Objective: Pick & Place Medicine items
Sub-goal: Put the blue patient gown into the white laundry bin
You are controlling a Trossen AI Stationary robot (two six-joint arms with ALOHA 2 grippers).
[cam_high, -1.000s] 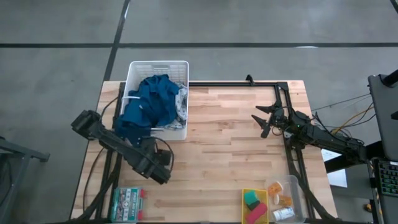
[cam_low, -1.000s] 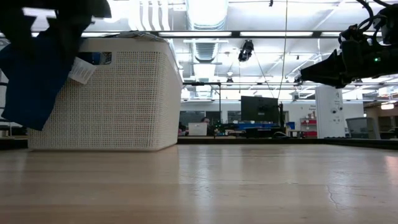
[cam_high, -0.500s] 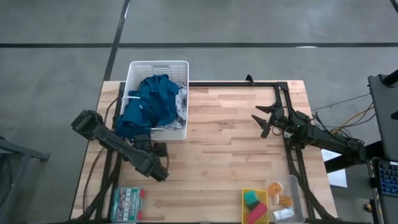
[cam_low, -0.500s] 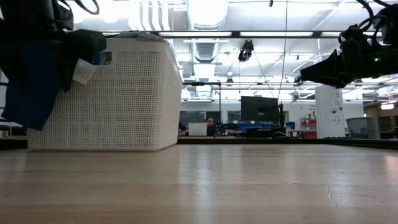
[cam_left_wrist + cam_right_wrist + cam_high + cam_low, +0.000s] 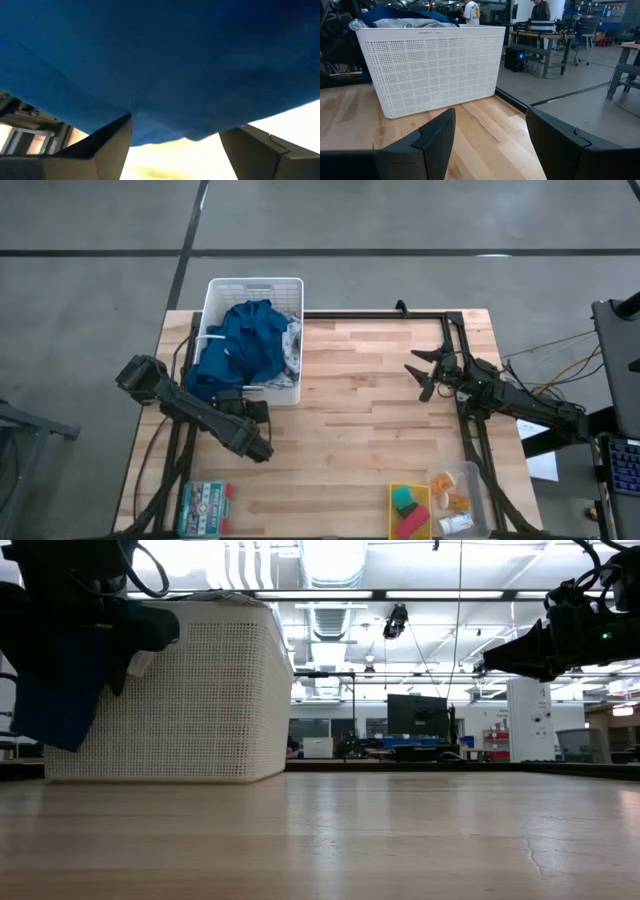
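While both arms hang over a wooden table (image 5: 350,430) in the high view, the medicine items lie untouched at its near right corner: a small white carton (image 5: 455,524) and a few tiny orange pieces (image 5: 458,503) inside a clear tray (image 5: 482,498), just beside a yellow bin (image 5: 396,490) of green and pink blocks. The left gripper (image 5: 258,450) hangs above the table's left side, just in front of a white basket (image 5: 254,285) heaped with blue cloth (image 5: 238,345); from above, its finger spread cannot be told. The right gripper (image 5: 418,377) hovers near the right edge, fingers spread wide and holding nothing, well apart from the tray. A flat green-and-white box (image 5: 204,508) rests at the near left corner.

At table level, the low view shows the basket (image 5: 190,690) standing on the wood, blue cloth (image 5: 55,690) draped down its left side behind the dark bulk of the left arm. The right arm's gripper (image 5: 500,652) hangs high at the right, clear of the tabletop.

From the left wrist, blue cloth (image 5: 160,60) fills nearly everything ahead; the two dark fingers (image 5: 100,147) stand wide apart below it, with nothing visibly gripped between them.

From the right wrist, the fingers (image 5: 430,140) are likewise wide apart and empty, pointed across bare wood towards the basket (image 5: 430,65). People stand among desks in the room beyond.
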